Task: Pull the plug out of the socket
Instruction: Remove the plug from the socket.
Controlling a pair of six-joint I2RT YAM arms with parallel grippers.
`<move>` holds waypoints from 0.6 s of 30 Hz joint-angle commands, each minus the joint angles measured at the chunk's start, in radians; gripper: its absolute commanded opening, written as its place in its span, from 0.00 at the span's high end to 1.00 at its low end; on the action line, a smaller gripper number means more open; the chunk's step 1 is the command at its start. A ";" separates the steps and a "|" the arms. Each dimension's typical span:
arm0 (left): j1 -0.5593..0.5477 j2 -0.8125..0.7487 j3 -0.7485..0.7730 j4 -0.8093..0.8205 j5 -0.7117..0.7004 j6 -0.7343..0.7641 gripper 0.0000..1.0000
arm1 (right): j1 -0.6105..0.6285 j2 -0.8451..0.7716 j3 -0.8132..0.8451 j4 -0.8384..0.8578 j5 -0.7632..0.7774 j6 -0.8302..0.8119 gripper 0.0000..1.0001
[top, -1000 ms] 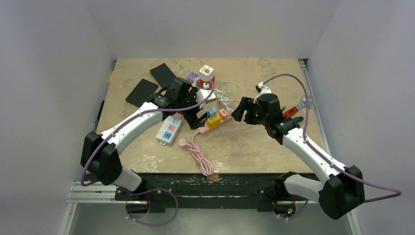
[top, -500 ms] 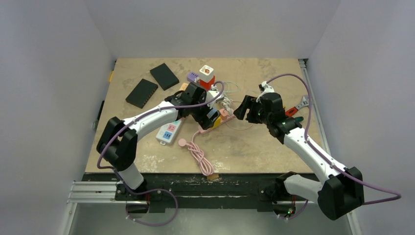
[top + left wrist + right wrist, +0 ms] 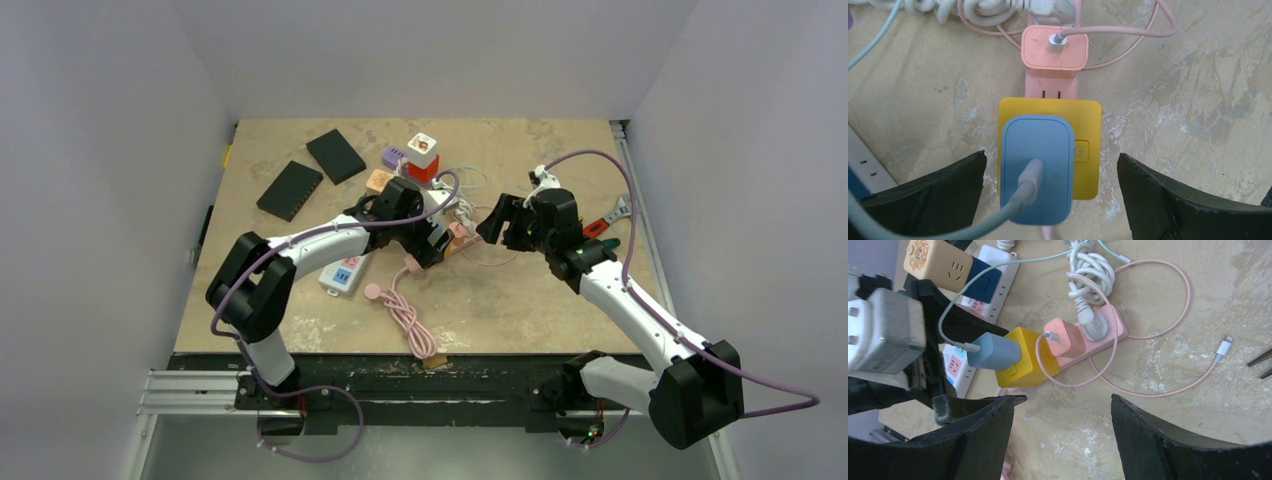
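A blue plug [image 3: 1037, 167] with a grey cable sits in a yellow cube socket [image 3: 1088, 150], which is plugged into a pink power strip [image 3: 1052, 90]. My left gripper [image 3: 1052, 157] is open. Its fingers [image 3: 933, 192] stand on either side of the blue plug without touching it. In the top view the left gripper [image 3: 432, 240] hides the plug. My right gripper [image 3: 1065, 399] is open and empty above bare table, just right of the strip [image 3: 1108, 335]. The right wrist view also shows the blue plug [image 3: 995, 351] and the yellow cube [image 3: 1030, 365].
A pink charger [image 3: 1054, 47] and a white coiled cord [image 3: 1088, 270] sit further along the strip. A white-blue power strip [image 3: 342, 272], two black boxes [image 3: 335, 155], a red-white cube stack [image 3: 422, 155], a pink cord [image 3: 405, 315] and tools [image 3: 605, 225] lie around.
My left gripper has moved down over the yellow cube and blue plug. The right arm has barely moved.
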 commanded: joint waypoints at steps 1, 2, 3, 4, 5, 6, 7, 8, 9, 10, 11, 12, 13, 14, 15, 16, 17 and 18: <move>-0.007 0.041 -0.021 0.126 0.030 -0.011 0.00 | -0.009 0.004 0.004 0.043 -0.025 0.024 0.30; -0.007 0.045 -0.022 0.149 0.021 -0.003 0.00 | -0.010 0.005 0.002 0.046 -0.027 0.028 0.30; -0.006 0.051 -0.022 0.170 0.014 0.001 0.00 | -0.010 0.004 -0.004 0.050 -0.030 0.032 0.30; -0.005 0.060 -0.017 0.182 0.016 0.008 0.00 | -0.009 0.001 -0.010 0.055 -0.033 0.038 0.30; -0.005 0.073 -0.006 0.179 0.017 0.014 0.00 | -0.010 -0.003 -0.018 0.061 -0.035 0.044 0.30; -0.005 0.084 0.010 0.164 0.020 0.017 0.00 | -0.010 -0.006 -0.028 0.067 -0.036 0.051 0.30; -0.004 0.095 0.032 0.154 0.023 0.021 0.00 | -0.010 -0.010 -0.039 0.070 -0.037 0.057 0.30; -0.003 0.101 0.038 0.162 0.030 0.022 0.01 | -0.010 -0.013 -0.047 0.072 -0.038 0.061 0.30; 0.004 0.106 0.042 0.175 0.045 0.022 0.06 | -0.011 -0.019 -0.055 0.074 -0.039 0.065 0.30; 0.007 0.111 0.042 0.189 0.063 0.022 0.15 | -0.011 -0.025 -0.063 0.076 -0.040 0.071 0.31; 0.010 0.114 0.043 0.199 0.069 0.018 0.22 | -0.011 -0.030 -0.072 0.078 -0.042 0.077 0.31; 0.010 0.118 0.045 0.202 0.075 0.017 0.31 | -0.011 -0.037 -0.079 0.078 -0.045 0.083 0.31; 0.011 0.119 0.046 0.201 0.082 0.018 0.40 | -0.011 -0.044 -0.091 0.081 -0.048 0.092 0.31; 0.011 0.118 0.048 0.197 0.089 0.017 0.51 | -0.012 -0.052 -0.105 0.086 -0.051 0.098 0.31; 0.011 0.115 0.050 0.185 0.099 0.021 0.61 | -0.011 -0.062 -0.120 0.096 -0.060 0.104 0.31; 0.013 0.110 0.054 0.170 0.105 0.022 0.70 | -0.012 -0.074 -0.141 0.107 -0.067 0.115 0.31; 0.013 0.103 0.061 0.152 0.115 0.019 0.85 | -0.011 -0.085 -0.161 0.122 -0.072 0.127 0.31; 0.016 0.098 0.072 0.124 0.124 0.016 0.95 | -0.011 -0.093 -0.186 0.137 -0.078 0.139 0.31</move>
